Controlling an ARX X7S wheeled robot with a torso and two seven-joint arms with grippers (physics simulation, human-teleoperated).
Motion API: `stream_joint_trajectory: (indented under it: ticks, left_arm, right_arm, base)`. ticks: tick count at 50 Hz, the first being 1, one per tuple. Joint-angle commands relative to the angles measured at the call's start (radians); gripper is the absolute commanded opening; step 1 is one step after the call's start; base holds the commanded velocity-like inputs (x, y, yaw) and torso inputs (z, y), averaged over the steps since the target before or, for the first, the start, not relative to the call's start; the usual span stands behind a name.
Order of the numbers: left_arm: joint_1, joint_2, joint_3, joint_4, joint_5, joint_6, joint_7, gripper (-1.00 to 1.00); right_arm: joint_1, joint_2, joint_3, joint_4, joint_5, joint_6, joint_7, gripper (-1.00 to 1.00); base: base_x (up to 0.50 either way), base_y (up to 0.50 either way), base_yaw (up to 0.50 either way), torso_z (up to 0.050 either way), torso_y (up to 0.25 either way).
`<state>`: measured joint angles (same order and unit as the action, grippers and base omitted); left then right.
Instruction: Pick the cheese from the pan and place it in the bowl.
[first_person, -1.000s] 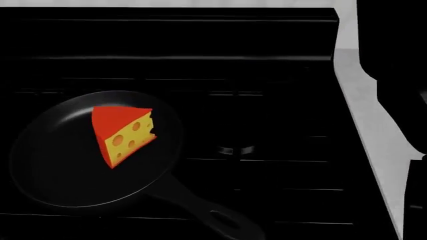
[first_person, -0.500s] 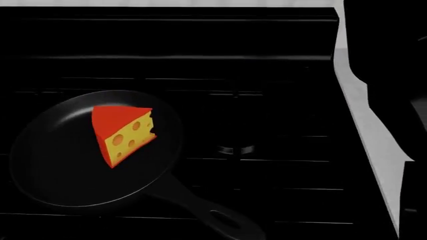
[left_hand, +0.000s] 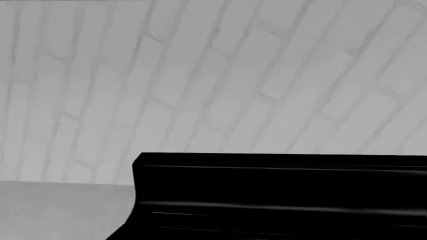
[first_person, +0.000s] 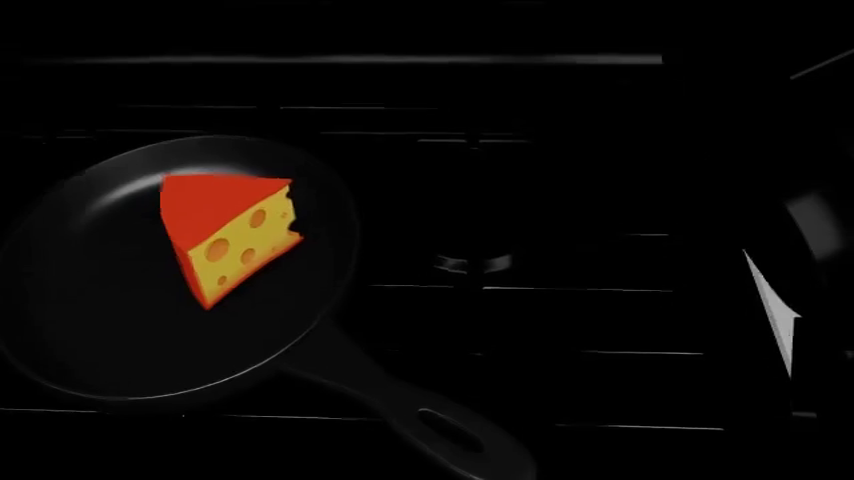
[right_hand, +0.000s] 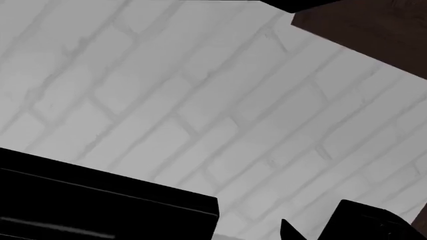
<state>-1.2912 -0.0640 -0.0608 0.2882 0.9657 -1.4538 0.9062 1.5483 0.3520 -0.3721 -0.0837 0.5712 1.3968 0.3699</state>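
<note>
Cheese (first_person: 224, 236) lies in the pan (first_person: 94, 300), toward the pan's twelve o'clock side in our head view, red top turned to eleven o'clock and holed yellow side to four o'clock. From the pan, the handle (first_person: 434, 430) runs out toward five o'clock. Beneath it is a black stove (first_person: 561, 250) with faint grate lines. Our left wrist view shows a grey brick wall (left_hand: 213, 75) above the stove's black back edge. At the right wrist view's rim, dark gripper parts (right_hand: 360, 222) poke in; we cannot tell whether those fingers are apart. We see no left gripper.
</note>
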Motion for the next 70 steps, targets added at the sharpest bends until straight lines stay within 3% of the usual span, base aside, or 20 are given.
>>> stream_joint_trajectory:
  ticks: [1, 15, 25, 33, 37, 46, 70]
  left_arm:
    - [0.023, 0.017, -0.023, 0.033, -0.006, -0.008, 0.012, 1.0]
    - [0.036, 0.018, -0.055, 0.039, -0.03, -0.009, -0.004, 1.0]
    - [0.059, 0.012, -0.101, 0.031, -0.056, 0.015, -0.039, 1.0]
    - [0.06, -0.008, -0.081, 0.051, -0.031, -0.019, -0.035, 1.0]
    - [0.066, -0.028, -0.076, 0.076, -0.008, -0.047, -0.017, 1.0]
    - [0.078, -0.054, -0.081, 0.082, 0.013, -0.047, -0.005, 1.0]
    - [0.115, -0.061, -0.145, 0.068, 0.03, -0.001, -0.058, 1.0]
  right_arm:
    - [0.0, -0.017, -0.006, 0.0, -0.01, -0.012, -0.034, 1.0]
    - [0.064, -0.012, -0.078, 0.052, -0.005, -0.04, -0.098, 1.0]
    - [0.284, -0.047, -0.46, 0.386, -0.068, -0.29, -0.55, 1.0]
    - [0.359, -0.134, -0.667, 0.618, -0.131, -0.466, -0.837, 1.0]
    - [0.354, -0.158, -0.78, 0.63, -0.166, -0.526, -0.953, 1.0]
    - [0.382, -0.209, -0.813, 0.689, -0.175, -0.734, -1.103, 1.0]
    - [0.314, -0.194, -0.883, 0.678, -0.182, -1.079, -1.36, 1.0]
  base:
    - [0.0, 0.0, 0.0, 0.0, -0.209]
    - [0.0, 0.0, 0.0, 0.0, -0.022]
    - [0.0, 0.0, 0.0, 0.0, 0.0]
    - [0.0, 0.0, 0.0, 0.0, 0.0]
    - [0.0, 0.0, 0.0, 0.0, 0.0]
    - [0.0, 0.0, 0.0, 0.0, 0.0]
    - [0.0, 0.0, 0.0, 0.0, 0.0]
